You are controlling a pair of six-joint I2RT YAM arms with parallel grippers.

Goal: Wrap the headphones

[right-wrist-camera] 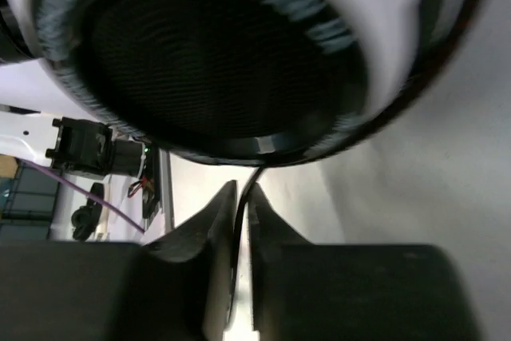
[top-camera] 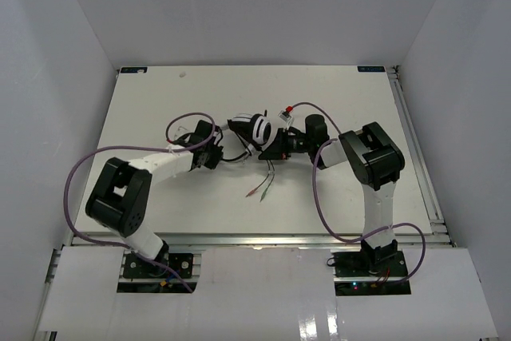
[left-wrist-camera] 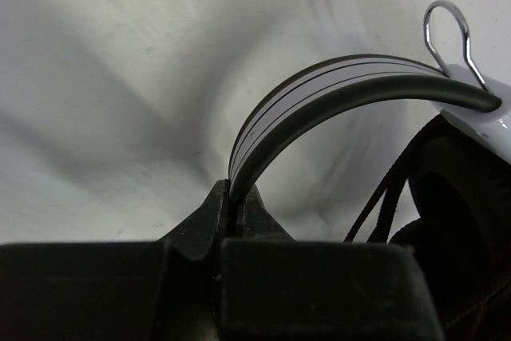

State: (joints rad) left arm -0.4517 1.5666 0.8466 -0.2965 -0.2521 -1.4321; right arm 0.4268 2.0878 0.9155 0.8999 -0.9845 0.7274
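The white-and-black headphones (top-camera: 257,131) are held above the middle of the table between both arms. My left gripper (top-camera: 217,152) is shut on the thin black headband (left-wrist-camera: 319,93), which arcs up and right to an earcup (left-wrist-camera: 459,197). My right gripper (top-camera: 275,149) is shut on the thin black cord (right-wrist-camera: 243,197) just under the big round earcup (right-wrist-camera: 215,53) that fills the right wrist view. Loose cord ends with small plugs (top-camera: 259,189) hang down onto the table below the headphones.
White walls enclose the table (top-camera: 160,101) on the left, back and right. Purple arm cables (top-camera: 319,197) loop beside each arm. A small red cable connector shows on my right gripper, just right of the headphones. A metal rail (top-camera: 419,173) runs along the table's right edge.
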